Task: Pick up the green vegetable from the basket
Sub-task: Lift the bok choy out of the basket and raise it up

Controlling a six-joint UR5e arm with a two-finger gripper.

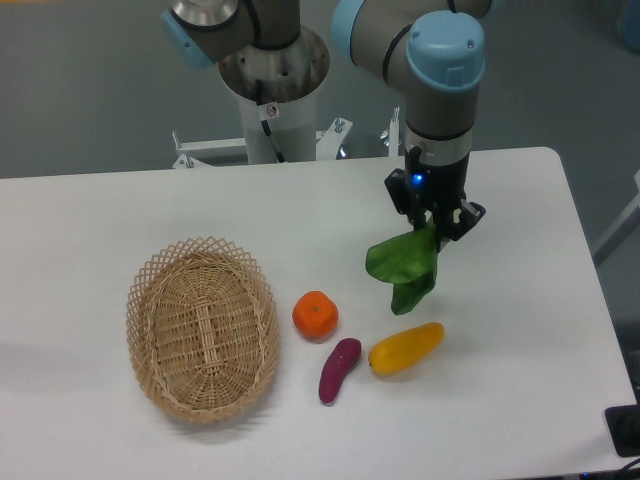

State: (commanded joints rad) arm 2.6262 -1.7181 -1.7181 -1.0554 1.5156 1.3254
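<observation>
Above the bench (120, 215), right of the basket (203, 329), the green vegetable (405, 268) is being held aloft by the claw (437, 228), clamped on its stalk end, with the leaves hanging over the yellow squash (405, 348), well apart from the basket.

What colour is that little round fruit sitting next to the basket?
Orange. The round fruit lies on the white table just right of the basket, clearest in the fixed camera view.

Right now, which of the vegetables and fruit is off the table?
The leafy green vegetable: it hangs from the gripper, while the orange, purple eggplant and yellow squash lie on the white table.
</observation>
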